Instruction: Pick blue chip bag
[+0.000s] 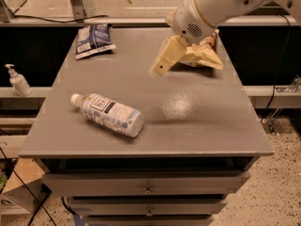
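At the far corner of the surface lies the blue chip bag. The gripper hovers well apart from it; open or closed, I cannot tell. This looks like the approach step, and next it must cross to the bag.

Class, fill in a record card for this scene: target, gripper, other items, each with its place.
target: blue chip bag, back left of the table, lying flat
arm: gripper above the table's back middle, apart from the blue chip bag
others: tan bag, back right; bottle on its side, front left
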